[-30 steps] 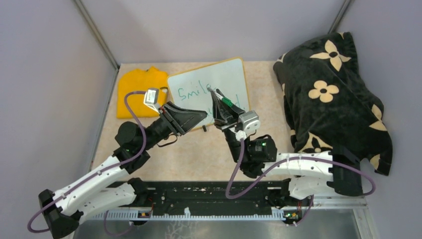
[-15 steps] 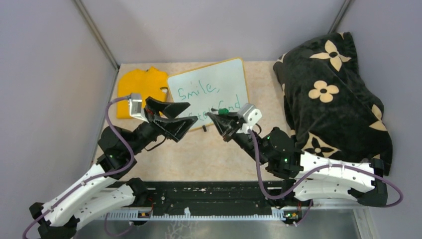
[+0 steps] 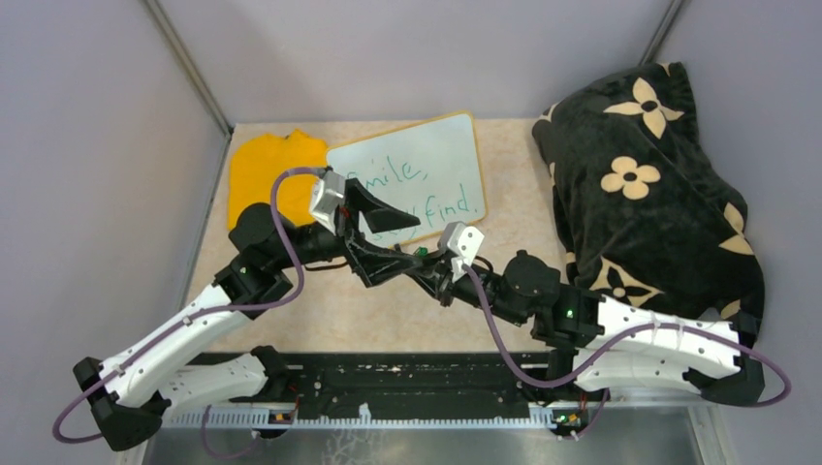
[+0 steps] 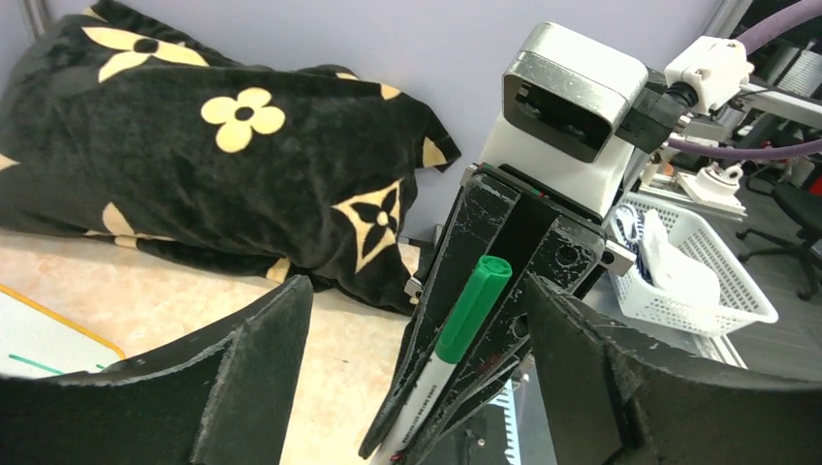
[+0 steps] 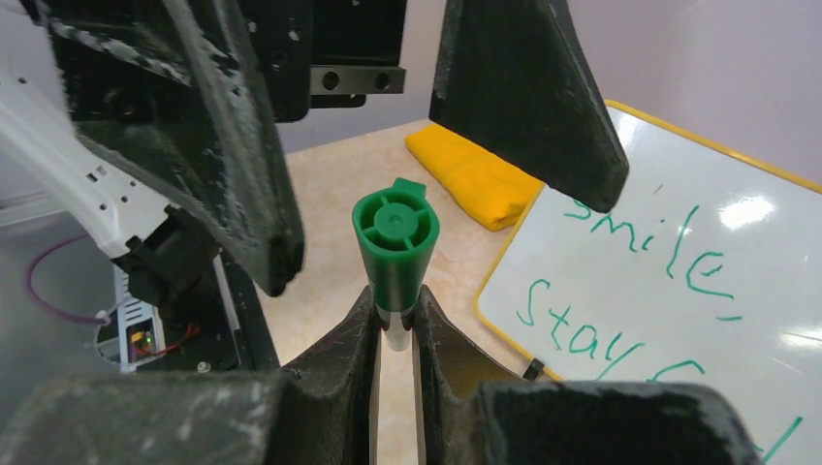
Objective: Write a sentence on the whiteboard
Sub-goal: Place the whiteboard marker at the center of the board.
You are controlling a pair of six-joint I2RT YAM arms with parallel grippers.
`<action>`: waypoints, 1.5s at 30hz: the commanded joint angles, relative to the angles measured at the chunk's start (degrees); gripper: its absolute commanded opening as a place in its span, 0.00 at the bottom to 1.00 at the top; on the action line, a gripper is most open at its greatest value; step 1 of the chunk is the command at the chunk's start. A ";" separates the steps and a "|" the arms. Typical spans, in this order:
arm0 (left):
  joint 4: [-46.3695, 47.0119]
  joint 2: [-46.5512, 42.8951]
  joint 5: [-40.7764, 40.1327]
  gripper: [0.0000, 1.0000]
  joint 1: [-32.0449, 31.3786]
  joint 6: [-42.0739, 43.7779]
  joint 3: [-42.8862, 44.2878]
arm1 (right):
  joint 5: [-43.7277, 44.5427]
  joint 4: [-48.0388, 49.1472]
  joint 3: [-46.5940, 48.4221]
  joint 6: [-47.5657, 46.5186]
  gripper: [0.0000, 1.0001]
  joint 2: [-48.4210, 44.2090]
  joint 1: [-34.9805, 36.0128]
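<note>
Green capped marker (image 5: 393, 242) is sitting clamped in the right hand (image 5: 395, 325), just in front of the glossy white yellow-framed whiteboard (image 3: 441, 155), where the green two-line sentence (image 5: 635, 281) is already showing. The left hand (image 4: 417, 291) is gaping wide around the cap, holding nothing. Closing it on the cap, to take the marker from the right hand, is looking wisest.

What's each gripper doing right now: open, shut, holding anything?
Left gripper: open, empty, jaws standing either side of the green-capped white marker pen.
Right gripper: shut on that marker pen.
</note>
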 commanded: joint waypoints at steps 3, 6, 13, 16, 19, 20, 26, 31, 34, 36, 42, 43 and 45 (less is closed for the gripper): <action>-2.53 1.02 5.54 0.77 -0.19 2.69 2.73 | -5.39 -1.29 2.50 1.73 0.00 -1.51 -0.34; -2.23 1.25 7.95 0.69 -0.19 2.37 2.44 | -5.72 -1.10 2.05 2.27 0.00 -2.04 -0.28; -2.57 2.42 13.39 0.50 -0.19 1.64 2.29 | -5.89 -1.08 2.09 2.75 0.00 -2.91 -0.35; -2.75 2.47 14.13 0.44 -0.19 1.43 1.85 | -6.16 -1.16 2.10 2.99 0.00 -3.07 -0.28; -2.35 2.47 14.34 0.37 -0.19 1.01 1.57 | -6.65 -1.30 2.26 3.25 0.00 -2.83 -0.29; -2.01 2.54 14.54 0.34 -0.19 0.76 1.49 | -6.82 -1.30 2.26 3.36 0.00 -2.65 -0.33; -0.37 1.93 13.25 0.04 -0.19 -0.73 0.42 | -7.14 -0.95 2.27 3.82 0.00 -2.46 -0.31; 1.93 0.05 8.75 0.00 -0.19 -3.01 -2.22 | -7.48 0.11 1.73 4.89 0.00 -2.37 -0.32; 7.38 -1.74 6.20 0.00 -0.19 -6.82 -5.96 | -7.07 1.92 0.71 7.23 0.04 -2.53 -0.28; 10.65 -2.93 4.26 0.00 -0.19 -9.17 -8.26 | -6.78 3.73 -0.30 8.72 0.18 -2.75 -0.23; 16.72 -5.20 -1.70 0.00 -0.19 -13.87 -12.51 | -4.24 9.66 -3.69 13.46 0.39 -3.37 -0.28; 17.82 -5.40 -2.26 0.00 -0.19 -14.76 -13.27 | -3.45 10.77 -4.16 14.33 0.39 -3.53 -0.33; 20.00 -5.72 -3.32 0.00 -0.19 -16.49 -14.60 | -1.71 13.15 -5.41 15.68 0.41 -3.97 -0.32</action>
